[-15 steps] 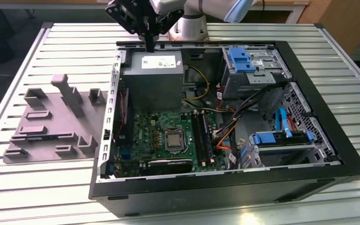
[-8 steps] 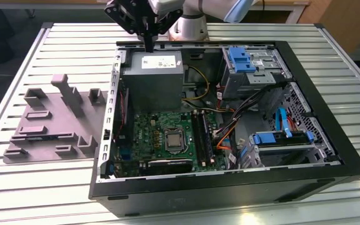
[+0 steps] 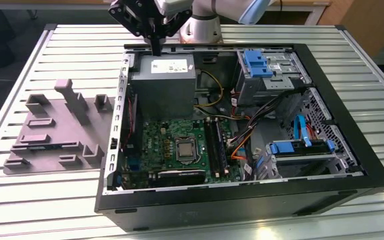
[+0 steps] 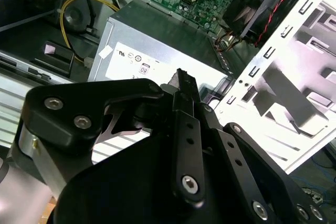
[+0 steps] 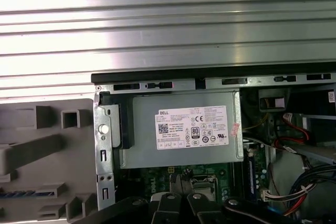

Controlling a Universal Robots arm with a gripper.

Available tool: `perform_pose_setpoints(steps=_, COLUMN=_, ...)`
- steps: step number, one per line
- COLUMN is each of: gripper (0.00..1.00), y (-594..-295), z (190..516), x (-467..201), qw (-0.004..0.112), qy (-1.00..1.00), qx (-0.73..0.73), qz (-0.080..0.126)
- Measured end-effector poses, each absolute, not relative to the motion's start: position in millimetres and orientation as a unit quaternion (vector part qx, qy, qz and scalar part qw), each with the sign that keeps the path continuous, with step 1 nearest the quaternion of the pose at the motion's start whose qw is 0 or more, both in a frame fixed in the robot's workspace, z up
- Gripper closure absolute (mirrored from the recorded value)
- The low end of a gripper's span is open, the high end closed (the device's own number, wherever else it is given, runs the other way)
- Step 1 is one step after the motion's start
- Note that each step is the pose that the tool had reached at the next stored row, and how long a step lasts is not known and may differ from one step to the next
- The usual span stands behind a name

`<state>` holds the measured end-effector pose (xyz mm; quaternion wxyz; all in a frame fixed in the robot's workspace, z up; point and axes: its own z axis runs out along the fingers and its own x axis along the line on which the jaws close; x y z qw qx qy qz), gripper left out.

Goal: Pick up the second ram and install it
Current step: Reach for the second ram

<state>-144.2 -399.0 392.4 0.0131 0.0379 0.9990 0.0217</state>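
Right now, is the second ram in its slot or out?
Out: the second ram lies in the grey tray, outside the case.

Matte black hand [image 4: 185,85], jointed links pinned by silver screws (hex-headed); pale grey arm [image 3: 202,24], blue cap [image 3: 253,12].

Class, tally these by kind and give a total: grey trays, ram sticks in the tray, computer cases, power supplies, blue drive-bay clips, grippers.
Grey tray: 1
Ram stick in the tray: 1
Computer case: 1
Power supply: 1
Blue drive-bay clips: 2
Gripper: 1
Total: 7
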Motion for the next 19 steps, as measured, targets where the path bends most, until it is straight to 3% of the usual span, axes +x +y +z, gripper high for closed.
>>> perform_pose_setpoints(steps=19, gripper=0.89, y=-399, z=392, x=-156, qw=0.013, qy=0.999, qx=0.038, qz=0.022)
